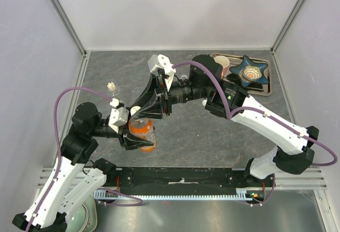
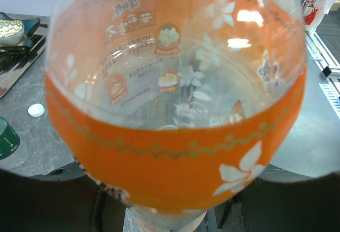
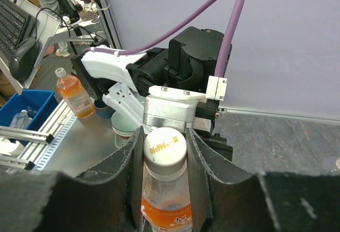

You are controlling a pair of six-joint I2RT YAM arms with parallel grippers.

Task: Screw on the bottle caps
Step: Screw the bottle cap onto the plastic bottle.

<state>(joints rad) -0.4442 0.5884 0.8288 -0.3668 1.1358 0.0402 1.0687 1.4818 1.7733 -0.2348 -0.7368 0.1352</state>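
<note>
Cap (image 3: pixel 165 146), seemingly snug, in right gripper (image 3: pixel 164 136)

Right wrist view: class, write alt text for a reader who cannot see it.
The right gripper grips a white cap sitting on top of the orange bottle, with one dark finger on each side. Behind it is the black-and-white left arm.

Orange bottle (image 2: pixel 175 179) blurred close-up; top cut off by frame edge.
</note>
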